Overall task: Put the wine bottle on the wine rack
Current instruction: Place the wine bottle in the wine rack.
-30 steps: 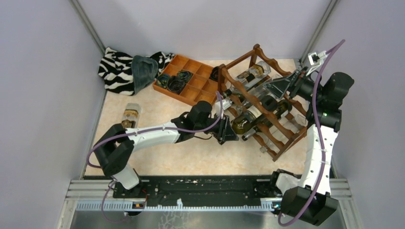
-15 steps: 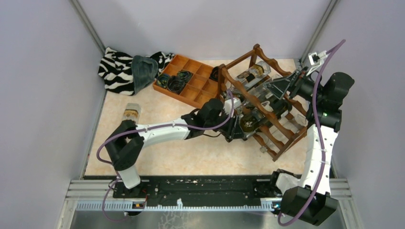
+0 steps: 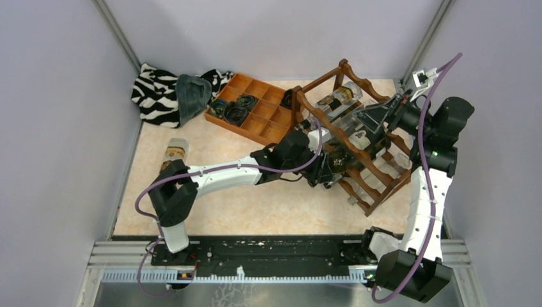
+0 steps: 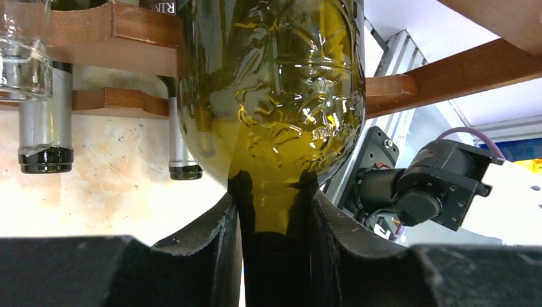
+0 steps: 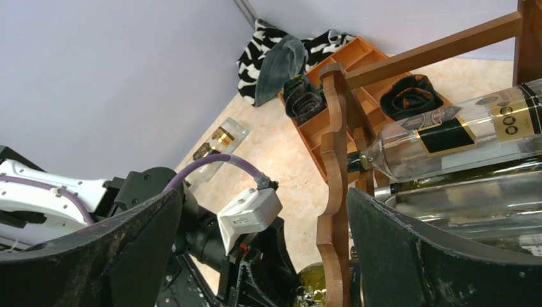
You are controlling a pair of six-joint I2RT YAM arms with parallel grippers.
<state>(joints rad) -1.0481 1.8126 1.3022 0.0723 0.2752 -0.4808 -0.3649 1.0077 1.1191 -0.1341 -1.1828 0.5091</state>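
Observation:
An olive-green wine bottle [image 4: 275, 96] is held by its neck in my left gripper [image 4: 275, 211], which is shut on it. In the top view the left gripper [image 3: 325, 170] is at the near left side of the reddish-brown wine rack [image 3: 377, 176], and the bottle [image 3: 340, 162] lies with its body in among the lower scalloped rails. The bottle's base passes a wooden rail [image 4: 115, 32]. My right gripper [image 3: 377, 115] hovers open over the rack's top, holding nothing. From the right wrist, a rack upright [image 5: 333, 160] stands between its fingers.
Several other bottles lie in the rack, among them a clear one [image 5: 460, 137]. Another bottle [image 3: 174, 153] lies on the table at the left. An orange compartment tray [image 3: 276, 94] and a zebra-striped cloth [image 3: 153, 93] sit at the back left.
My left arm has reached to the right, carrying the green bottle a little further in among the rack's lower rails. The right arm has not moved.

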